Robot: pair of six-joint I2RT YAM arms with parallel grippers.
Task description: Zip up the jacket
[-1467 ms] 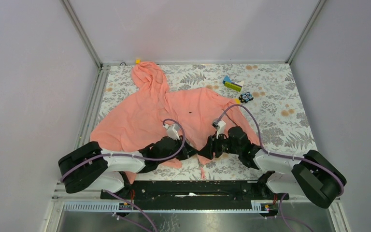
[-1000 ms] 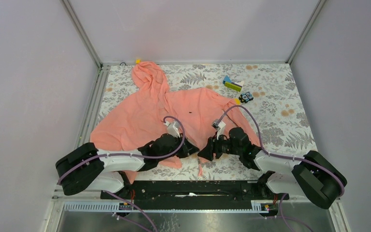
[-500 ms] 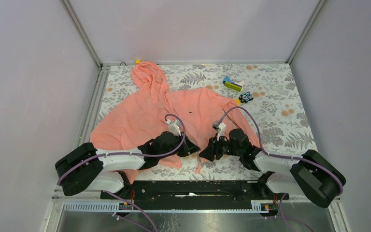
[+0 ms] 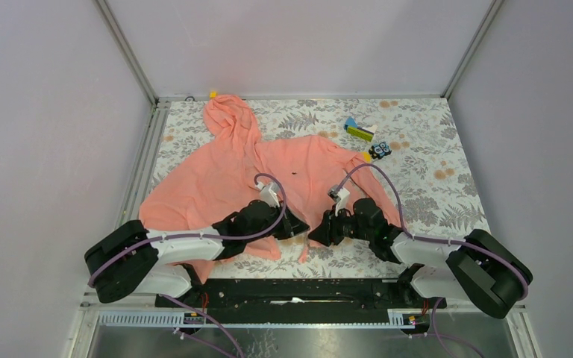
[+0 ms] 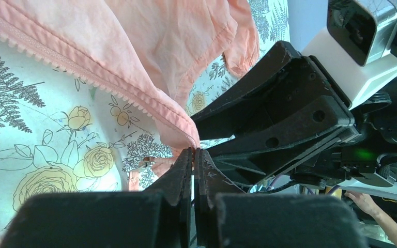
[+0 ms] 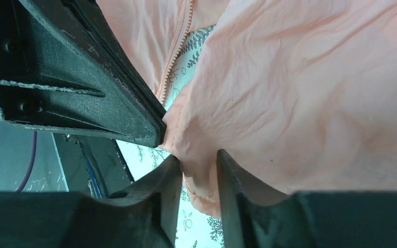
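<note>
Fern-and-flower printed cloth covers the table (image 4: 433, 201), which sits boxed in by plain lavender-grey walls with aluminium rails (image 4: 138, 171) down the left side. On the far right of the cloth lie a small yellow-green and blue block (image 4: 359, 131) and, just nearer, a little dark piece (image 4: 380, 151). A tiny yellow bit (image 4: 213, 94) sits at the far edge.

The jacket (image 4: 224, 175) lies spread over the left and middle of the table. Its hood points to the far left corner and its hem is toward the arms. Both grippers meet at the near middle of that hem, almost nose to nose.

The left gripper (image 4: 296, 226) has its fingers (image 5: 183, 165) pressed together, and the corner of the jacket's toothed front edge (image 5: 82, 67) runs right into their tips. The right gripper (image 4: 315, 233) is closing on a bunched fold of the jacket's other front panel. The cloth bulges between its two fingers (image 6: 227, 170), and a line of zipper teeth (image 6: 173, 57) shows just beyond.
</note>
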